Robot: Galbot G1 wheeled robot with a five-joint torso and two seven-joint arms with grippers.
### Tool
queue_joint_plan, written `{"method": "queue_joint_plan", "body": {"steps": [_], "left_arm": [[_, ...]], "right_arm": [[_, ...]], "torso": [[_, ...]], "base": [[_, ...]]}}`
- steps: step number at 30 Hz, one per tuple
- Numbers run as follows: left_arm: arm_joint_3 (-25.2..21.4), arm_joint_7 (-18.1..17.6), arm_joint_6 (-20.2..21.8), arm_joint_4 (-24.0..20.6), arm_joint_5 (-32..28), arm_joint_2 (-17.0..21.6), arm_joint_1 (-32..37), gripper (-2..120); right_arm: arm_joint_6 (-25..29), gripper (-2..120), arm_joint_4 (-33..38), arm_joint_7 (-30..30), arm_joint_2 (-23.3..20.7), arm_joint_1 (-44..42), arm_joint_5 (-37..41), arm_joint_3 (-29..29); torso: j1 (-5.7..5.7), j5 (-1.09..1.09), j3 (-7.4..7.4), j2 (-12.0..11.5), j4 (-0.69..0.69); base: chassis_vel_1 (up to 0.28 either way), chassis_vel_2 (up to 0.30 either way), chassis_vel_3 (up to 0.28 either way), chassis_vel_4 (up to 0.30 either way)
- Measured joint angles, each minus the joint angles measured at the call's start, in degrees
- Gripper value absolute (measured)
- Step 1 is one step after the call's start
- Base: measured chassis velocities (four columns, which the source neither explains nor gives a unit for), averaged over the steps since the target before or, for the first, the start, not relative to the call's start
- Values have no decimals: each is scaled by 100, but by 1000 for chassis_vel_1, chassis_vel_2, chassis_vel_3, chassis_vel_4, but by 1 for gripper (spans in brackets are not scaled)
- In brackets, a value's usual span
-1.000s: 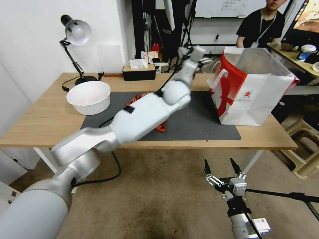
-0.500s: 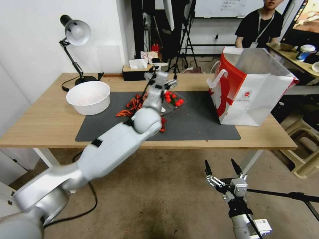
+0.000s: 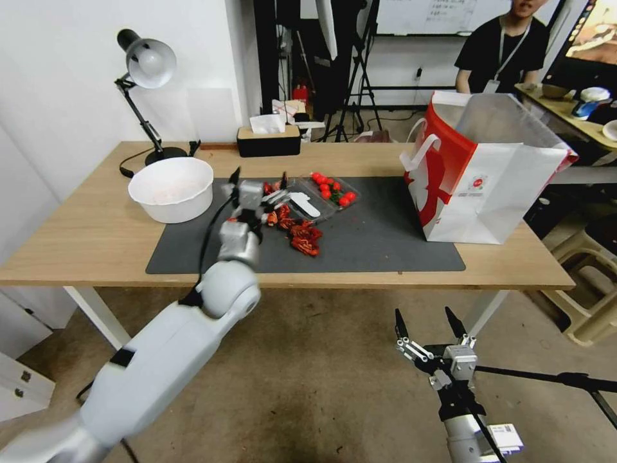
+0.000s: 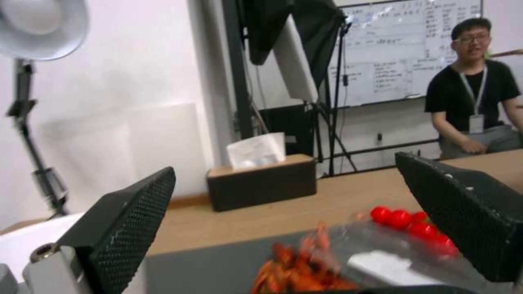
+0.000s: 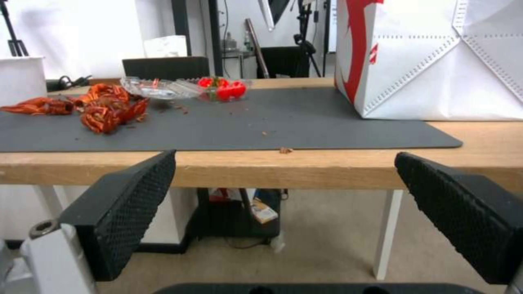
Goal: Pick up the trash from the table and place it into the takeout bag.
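Left gripper (image 3: 259, 180) hovers over the dark grey mat (image 3: 385, 247), fingers spread wide, empty, above the red crayfish shells (image 3: 301, 235). Clear tray (image 3: 321, 196) with red cherry tomatoes (image 3: 332, 188) sits on the mat just behind the shells; it looks like it holds a white scrap too, hard to tell. Takeout bag (image 3: 488, 186) stands upright at the mat's right end, well apart from the shells. White bowl (image 3: 171, 188) sits at the mat's left end. Right gripper (image 3: 429, 319) is held in front of the table (image 3: 77, 238) edge, fingers apart, empty.

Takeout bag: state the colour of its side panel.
Red, on the takeout bag; clearest in the head view.
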Motion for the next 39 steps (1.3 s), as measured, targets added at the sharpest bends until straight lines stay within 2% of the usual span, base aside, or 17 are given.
{"method": "queue_joint_plan", "body": {"steps": [6,13,20,33,39], "left_arm": [[-466,54,-106,-371,147,51,712,100],[-776,42,-183,-541,321,5,1214,100],[-1157,-14,-359,-778,585,13,2076,100],[-1774,119,-789,-1106,1006,-338,3483,100],[-1963,203,-1148,-1142,1160,-473,4116,100]], "right_arm": [[11,100,-1,-8,25,20,-24,-16],[18,100,-1,-11,29,25,-32,-33],[25,100,3,-15,-24,22,-30,-36],[28,100,12,-13,-90,107,102,7],[17,100,24,4,-103,160,118,32]], "torso": [[0,1,0,0,0],[0,0,0,0,0],[0,1,0,0,0],[-1,2,0,0,0],[0,1,0,0,0]], "base": [[0,0,0,0],[0,0,0,0],[0,0,0,0],[0,0,0,0],[0,0,0,0]]}}
